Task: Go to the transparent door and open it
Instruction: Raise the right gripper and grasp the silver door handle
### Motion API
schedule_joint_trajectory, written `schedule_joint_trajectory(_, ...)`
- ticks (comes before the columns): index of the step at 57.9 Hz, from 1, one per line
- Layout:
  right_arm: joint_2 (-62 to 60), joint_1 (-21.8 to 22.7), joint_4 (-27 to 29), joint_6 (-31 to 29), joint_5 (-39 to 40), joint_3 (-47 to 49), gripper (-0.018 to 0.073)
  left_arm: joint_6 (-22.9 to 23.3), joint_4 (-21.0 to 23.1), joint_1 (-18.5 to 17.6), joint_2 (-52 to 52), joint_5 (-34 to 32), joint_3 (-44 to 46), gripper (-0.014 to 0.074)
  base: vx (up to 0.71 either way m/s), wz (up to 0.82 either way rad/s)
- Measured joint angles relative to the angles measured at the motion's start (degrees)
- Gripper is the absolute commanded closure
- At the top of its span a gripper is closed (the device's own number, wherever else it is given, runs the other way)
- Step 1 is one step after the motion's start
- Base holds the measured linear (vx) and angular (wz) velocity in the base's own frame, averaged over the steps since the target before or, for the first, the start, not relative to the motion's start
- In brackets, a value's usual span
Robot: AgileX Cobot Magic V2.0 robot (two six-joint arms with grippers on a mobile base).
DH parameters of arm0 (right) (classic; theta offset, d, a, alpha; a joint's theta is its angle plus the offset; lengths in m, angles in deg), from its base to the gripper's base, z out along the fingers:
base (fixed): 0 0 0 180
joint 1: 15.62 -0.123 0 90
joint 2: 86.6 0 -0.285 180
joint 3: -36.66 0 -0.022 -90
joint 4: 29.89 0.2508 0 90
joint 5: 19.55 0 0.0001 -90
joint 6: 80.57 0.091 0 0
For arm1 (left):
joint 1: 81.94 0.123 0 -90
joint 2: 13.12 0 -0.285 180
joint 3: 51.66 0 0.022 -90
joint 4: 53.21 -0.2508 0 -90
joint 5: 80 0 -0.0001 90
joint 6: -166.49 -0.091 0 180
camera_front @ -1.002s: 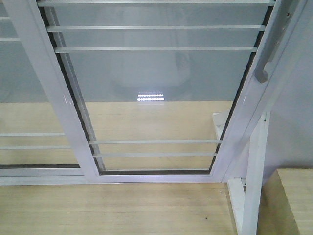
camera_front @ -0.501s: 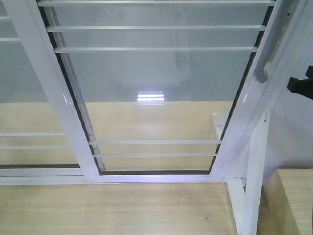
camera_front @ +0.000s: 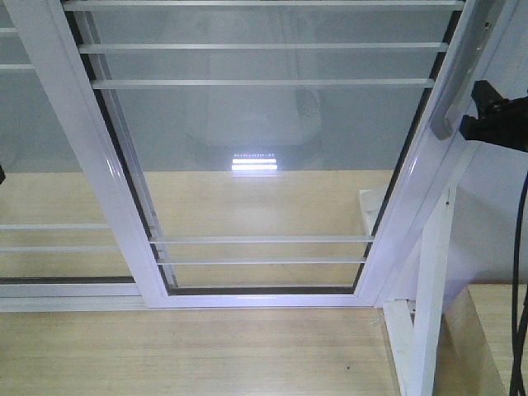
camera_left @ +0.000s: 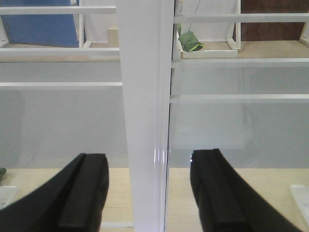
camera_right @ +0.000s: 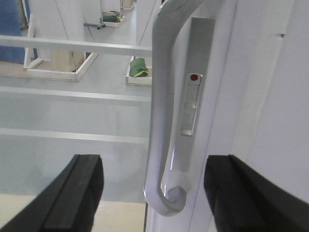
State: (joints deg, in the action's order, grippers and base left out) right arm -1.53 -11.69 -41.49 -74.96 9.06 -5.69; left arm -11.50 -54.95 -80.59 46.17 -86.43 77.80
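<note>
The transparent door (camera_front: 264, 148) fills the front view: clear glass with thin white bars in a glossy white frame. Its curved grey handle (camera_front: 445, 103) runs down the right stile. My right gripper (camera_front: 487, 115) is just right of the handle's lower end. In the right wrist view that gripper (camera_right: 154, 193) stands open, and the handle (camera_right: 161, 121) hangs between its black fingers (camera_right: 72, 198) without touching them. A lock plate with a red dot (camera_right: 194, 77) sits beside the handle. My left gripper (camera_left: 149, 188) is open, facing the white left stile (camera_left: 145, 121) without touching it.
A second barred glass panel without a handle (camera_front: 41, 165) lies to the left. A bare white frame post (camera_front: 429, 289) and a wooden box (camera_front: 495, 330) stand at the lower right, with a black cable (camera_front: 520, 272) hanging there. A green object (camera_left: 189, 41) lies beyond the glass.
My right gripper has come into the front view from the right edge and moved left, close to the handle. The door has not moved.
</note>
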Motion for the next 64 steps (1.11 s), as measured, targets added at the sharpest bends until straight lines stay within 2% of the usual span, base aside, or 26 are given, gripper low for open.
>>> schedule_joint_trajectory(23, 16.00, 0.00, -0.44, 0.00, -0.58, 16.83, 0.0056, -0.11, 0.00, 0.00, 0.00, -0.21, 0.00, 0.0094, 0.00, 0.00)
schedule_joint_trajectory(43, 26.04, 0.00, 1.57, 0.00, -2.93, 28.36, 0.0069, -0.13, 0.00, 0.00, 0.00, 0.32, 0.00, 0.0094, 0.00, 0.00)
schedule_joint_trajectory(49, 27.46, 0.00, 1.65, 0.00, -3.46, 29.96, 0.0131, -0.13, 0.00, 0.00, 0.00, 0.71, 0.00, 0.0094, 0.00, 0.00)
schedule_joint_trajectory(64, 27.59, -0.05, 1.65, 0.00, -3.87, 30.25, 0.0371, -0.13, 0.00, 0.00, 0.00, 1.14, 0.00, 0.0094, 0.00, 0.00)
